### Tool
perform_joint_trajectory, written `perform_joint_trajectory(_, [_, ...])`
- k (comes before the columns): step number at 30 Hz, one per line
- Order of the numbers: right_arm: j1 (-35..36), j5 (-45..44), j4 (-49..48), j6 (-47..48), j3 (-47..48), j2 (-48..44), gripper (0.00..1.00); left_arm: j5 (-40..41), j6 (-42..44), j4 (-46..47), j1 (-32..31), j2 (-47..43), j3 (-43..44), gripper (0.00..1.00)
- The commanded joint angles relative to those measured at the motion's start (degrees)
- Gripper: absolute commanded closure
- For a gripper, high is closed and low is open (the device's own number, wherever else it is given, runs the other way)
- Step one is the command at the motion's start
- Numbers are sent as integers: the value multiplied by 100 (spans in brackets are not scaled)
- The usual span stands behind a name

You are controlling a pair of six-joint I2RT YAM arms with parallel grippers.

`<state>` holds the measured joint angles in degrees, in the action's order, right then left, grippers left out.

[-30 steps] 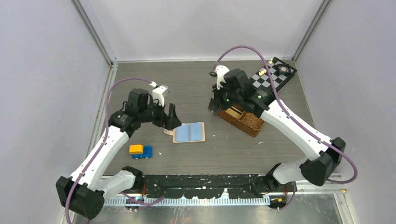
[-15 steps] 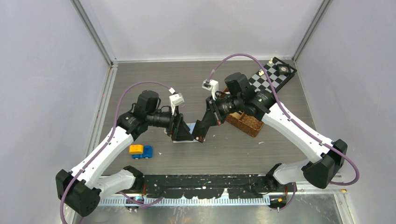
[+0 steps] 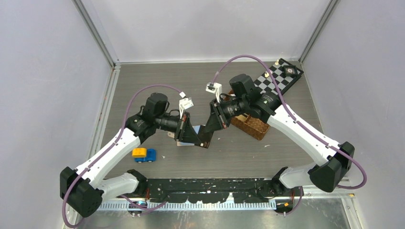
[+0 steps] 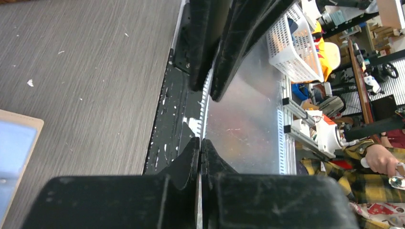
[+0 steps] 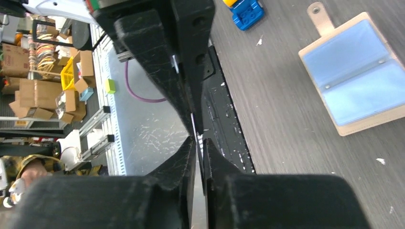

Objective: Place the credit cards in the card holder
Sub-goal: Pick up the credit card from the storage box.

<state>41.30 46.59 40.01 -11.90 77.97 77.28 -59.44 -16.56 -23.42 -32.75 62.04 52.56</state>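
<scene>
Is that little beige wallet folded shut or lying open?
Open: the card holder lies spread flat on the table, both pale blue inner pockets facing up.

The card holder (image 5: 358, 76) lies open and flat on the grey surface (image 5: 286, 143), pale blue pockets up inside a beige rim, snap tab (image 5: 321, 16) sticking out. One credit card (image 5: 193, 125) shows its broad dark face, pinched between left pincer (image 4: 200, 143) and right pincer (image 5: 197, 143).

left fingers (image 3: 191, 133) closed, meeting right fingers (image 3: 209, 128)
</scene>
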Motion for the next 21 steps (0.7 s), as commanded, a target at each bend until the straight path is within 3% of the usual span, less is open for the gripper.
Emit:
perform_joint_trajectory(1, [21,-387,-330,-198,73,-61,69,-151,-230,441,-46,14,-12,100])
perform_joint_trajectory(3, [-25,-741,-560,-418,-62,-209,46,102,-67,256,-32,-54,44,100])
perform_joint_trajectory(5, [-98,-989,-964,-743,-327,-423,37,396,-33,240,-34,-168,34,100])
perform_joint_trajectory(13, [-149,-1758,-2704,-2000,-1559,-1230,32,1386,-568,1013,-22,-753,-347,100])
perform_joint_trajectory(21, [-135,-1102,-4236,-3074,-2331,-1304,35,1622,-571,965,15,-828,-369,100])
